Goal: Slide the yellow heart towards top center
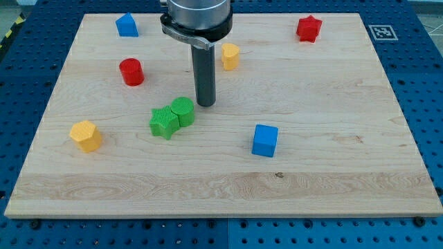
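Note:
A yellow block (230,56) that looks like the heart stands near the view's top centre, just right of my rod, and its left edge is just clear of the rod. A second yellow block (86,135), which looks like a hexagon, lies at the view's lower left. My tip (205,104) rests on the board below and left of the upper yellow block, close to the right of a green cylinder (183,111).
A green star (164,122) touches the green cylinder on its lower left. A red cylinder (131,72) is at the left, a blue block (127,25) at the top left, a red star (309,29) at the top right, and a blue cube (264,140) at the lower right.

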Robot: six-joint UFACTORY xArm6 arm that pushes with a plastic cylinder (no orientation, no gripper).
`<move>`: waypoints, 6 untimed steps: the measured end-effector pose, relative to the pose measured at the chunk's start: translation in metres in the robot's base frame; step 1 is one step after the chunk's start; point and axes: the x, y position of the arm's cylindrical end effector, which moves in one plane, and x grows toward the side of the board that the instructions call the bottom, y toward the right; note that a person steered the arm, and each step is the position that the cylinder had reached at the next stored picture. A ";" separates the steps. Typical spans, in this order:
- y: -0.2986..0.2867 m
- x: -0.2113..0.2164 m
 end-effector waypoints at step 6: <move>0.008 -0.071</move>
